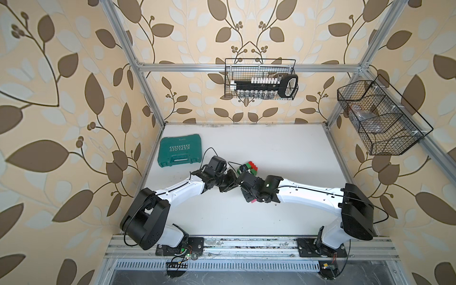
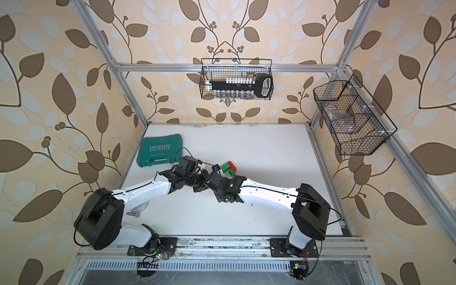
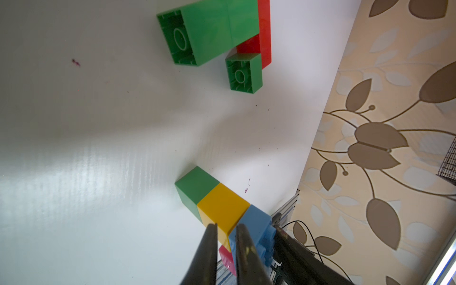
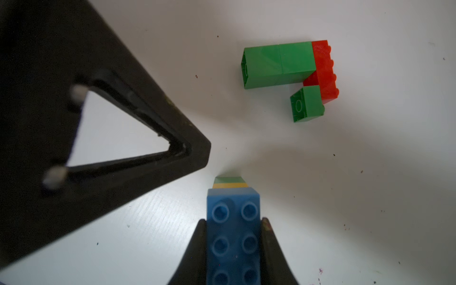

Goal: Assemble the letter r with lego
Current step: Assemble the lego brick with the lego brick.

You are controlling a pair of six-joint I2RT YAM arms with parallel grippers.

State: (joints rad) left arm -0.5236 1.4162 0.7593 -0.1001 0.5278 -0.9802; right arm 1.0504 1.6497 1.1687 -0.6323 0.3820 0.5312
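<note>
In both top views the left arm (image 1: 177, 190) and right arm (image 1: 311, 197) bend inward. Their wrists meet mid-frame over the white surface (image 1: 283, 153), just below the green-and-red lego piece (image 1: 250, 166). The back-wall basket (image 1: 259, 59) holds a socket rack (image 1: 261, 85).

Left wrist view: the left tool (image 3: 226, 225) has its fingers (image 3: 209, 246) nearly together at the green-yellow-blue stack (image 3: 222, 204), bottom centre. I cannot tell whether it grips.

Right wrist view: the right tool (image 4: 233, 220) is clenched on the stack's blue brick (image 4: 233, 237).

"EXPLOIT", upside-dn, on teal tool case (image 1: 181, 160) lid
</note>
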